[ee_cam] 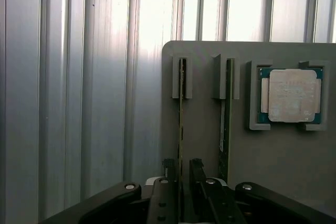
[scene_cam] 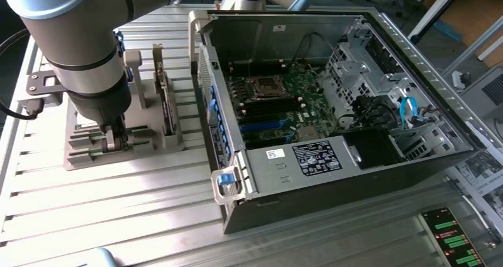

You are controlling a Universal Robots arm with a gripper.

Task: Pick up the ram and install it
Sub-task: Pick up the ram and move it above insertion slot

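The grey Universal Robots arm [scene_cam: 79, 43] reaches down over a flat grey plastic holder plate [ee_cam: 278, 166] that lies on the ribbed aluminium table [scene_cam: 118, 208], at the exterior view's left of the open black-and-silver computer case [scene_cam: 330, 178]. The black two-fingered gripper [ee_cam: 182, 167] is low over the plate, its jaws partly open with one finger on each side of the ram [ee_cam: 181, 124], a long, thin green circuit-board stick. The fingers [ee_cam: 168, 169] flank the stick with a sliver of space on both sides, and nothing is clamped between them. The ram stands on its long edge in a slot of the holder, so the wrist view sees only its narrow top edge. Its long axis runs parallel to the ribs of the table, one end seated in a small grey upright bracket and the other end passing between the fingers. A second green stick [ee_cam: 224, 124] stands just beside it in the neighbouring slot, parallel and apart from the gripper. Further along the plate a square silver processor chip [ee_cam: 291, 95] lies flat in its own recess. In the exterior view a wider dark expansion card [scene_cam: 165, 102] stands upright in the same holder, between the gripper [scene_cam: 115, 142] and the case, whose green motherboard [scene_cam: 291, 102] lies exposed.
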